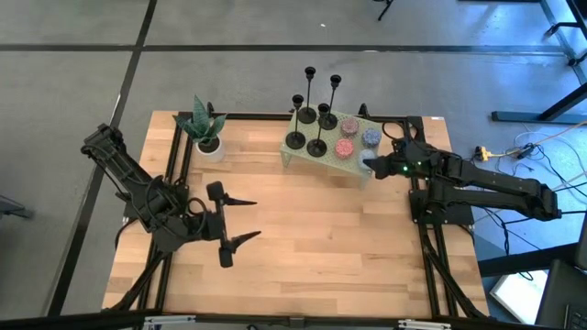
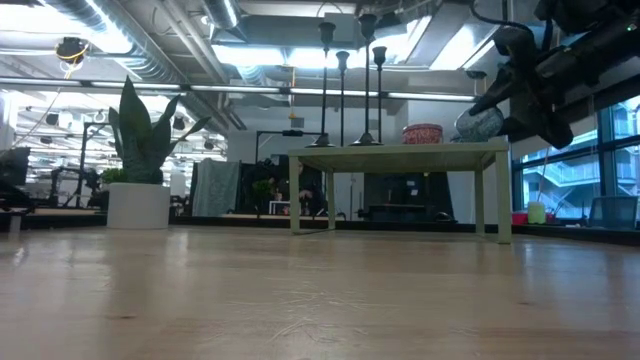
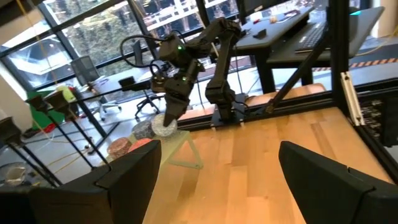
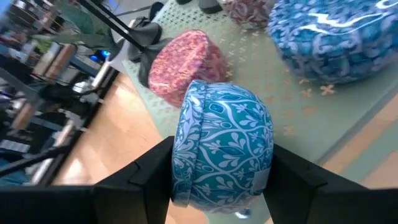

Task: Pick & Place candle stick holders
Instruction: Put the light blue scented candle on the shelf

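Note:
Four black candle stick holders (image 1: 316, 128) stand by their round bases on a small pale green stand (image 1: 303, 158) at the table's far middle; they also show in the low view (image 2: 345, 90). My right gripper (image 4: 221, 186) is shut on a blue patterned round candle (image 4: 221, 146) at the stand's right end (image 2: 495, 150). My left gripper (image 1: 248, 220) is open and empty over the table's left half, well away from the stand. My right gripper pinches the blue patterned candle between its two fingers (image 4: 146, 177), one on each of two opposite sides of its lower part (image 4: 186, 186). The fingers come slanting from the table's right. The candle is tipped on its side and held with its lower edge at the stand's top, at the right end (image 2: 478, 122).
Two pink candles (image 1: 347, 147) and a second blue candle (image 1: 370, 137) sit on the stand beside the holders. A plant in a white pot (image 1: 206, 137) stands at the far left. Bare wood (image 1: 303, 247) lies between the stand and the near edge.

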Available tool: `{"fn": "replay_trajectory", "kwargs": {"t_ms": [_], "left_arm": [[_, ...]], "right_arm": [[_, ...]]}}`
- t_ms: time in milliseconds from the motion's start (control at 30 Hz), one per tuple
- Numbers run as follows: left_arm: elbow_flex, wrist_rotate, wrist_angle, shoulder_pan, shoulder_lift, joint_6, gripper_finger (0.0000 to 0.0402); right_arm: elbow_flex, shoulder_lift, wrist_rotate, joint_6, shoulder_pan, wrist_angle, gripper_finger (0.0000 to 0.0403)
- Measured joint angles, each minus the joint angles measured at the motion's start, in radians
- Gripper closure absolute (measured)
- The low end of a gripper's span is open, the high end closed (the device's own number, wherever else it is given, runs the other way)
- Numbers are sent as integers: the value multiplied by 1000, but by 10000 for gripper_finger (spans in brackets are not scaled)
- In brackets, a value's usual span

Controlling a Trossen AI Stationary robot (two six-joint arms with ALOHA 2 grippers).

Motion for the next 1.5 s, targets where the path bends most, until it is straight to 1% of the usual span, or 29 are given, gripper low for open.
{"fn": "replay_trajectory", "kwargs": {"t_ms": [100, 200, 433, 633, 900, 1000, 1200, 1300, 1400, 1500], "left_arm": [[0, 15, 0, 0, 0, 0, 78], [0, 15, 0, 0, 0, 0, 78], [0, 15, 0, 0, 0, 0, 78], [0, 14, 0, 0, 0, 0, 78], [0, 14, 0, 0, 0, 0, 78], [0, 14, 0, 0, 0, 0, 78], [0, 14, 0, 0, 0, 0, 78], [0, 14, 0, 0, 0, -1, 78], [0, 15, 0, 0, 0, -47, 78], [0, 30, 0, 0, 0, -88, 78]], "right_arm": [[0, 0, -44, 0, 0, 24, 198], [0, 0, -57, -32, 0, 29, 198], [1, 0, -59, -8, 0, 48, 198], [1, 0, -34, -13, 0, 48, 198], [1, 0, -34, -42, 0, 65, 198], [1, 0, -34, -31, 0, 63, 198], [1, 0, -30, -109, 0, 64, 198], [1, 0, -30, -92, 0, 65, 198], [1, 0, -31, -35, 0, 66, 198], [1, 0, -31, -40, 0, 62, 198]]}}
